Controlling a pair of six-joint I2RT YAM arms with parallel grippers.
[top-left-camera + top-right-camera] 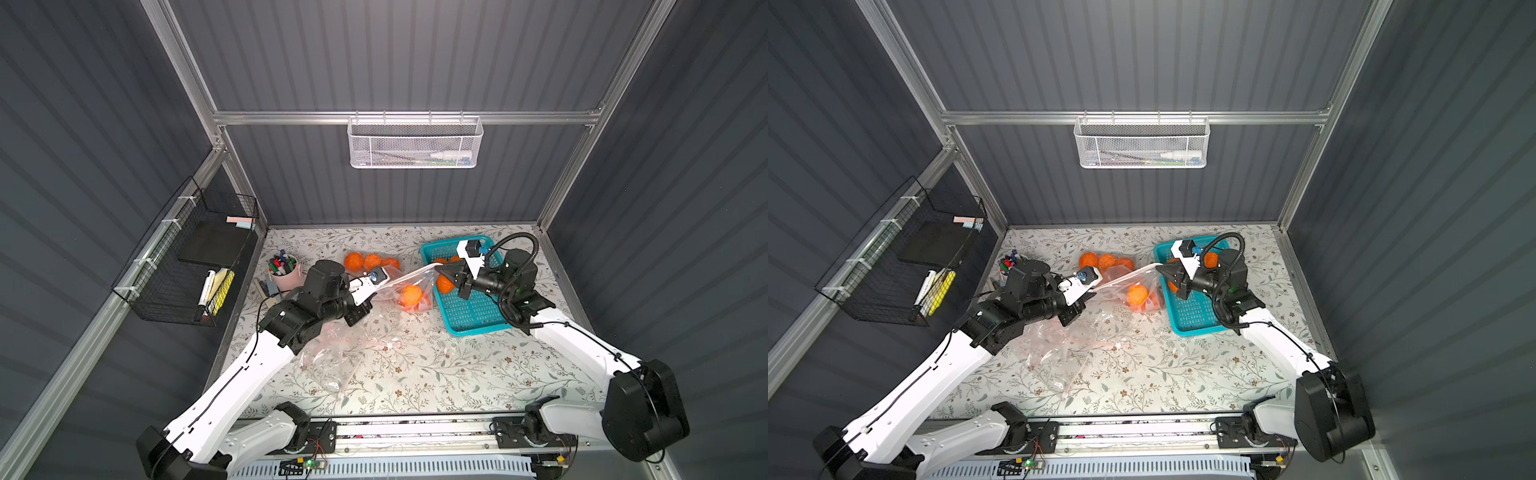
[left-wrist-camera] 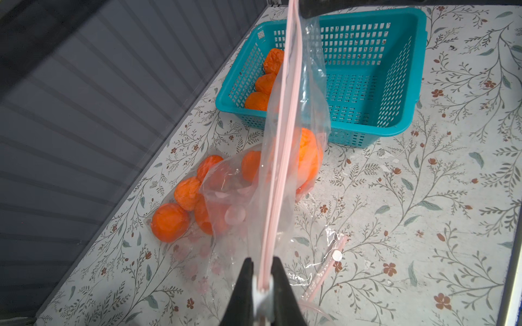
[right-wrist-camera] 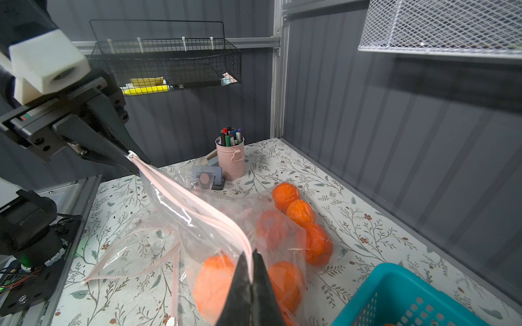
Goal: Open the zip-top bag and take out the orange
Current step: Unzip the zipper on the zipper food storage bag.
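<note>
Right gripper [image 3: 251, 255] and left gripper [image 2: 262, 271] both clamped on the taut seal of the zip-top bag [image 2: 296, 118] — ease it open steadily, tension held; orange [image 2: 309, 155] hangs inside.

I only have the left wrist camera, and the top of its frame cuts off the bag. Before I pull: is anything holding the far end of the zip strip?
Observer: Yes. The right gripper is shut on the zip strip, at the opposite end from the left gripper.
Operator: Is anything standing behind my wrist that I can't see?
Observer: A pink cup of pens stands near the far left corner of the table.
Operator: And nearer the robot's base?
Observer: Loose clear bags lie there, apparently empty.
</note>
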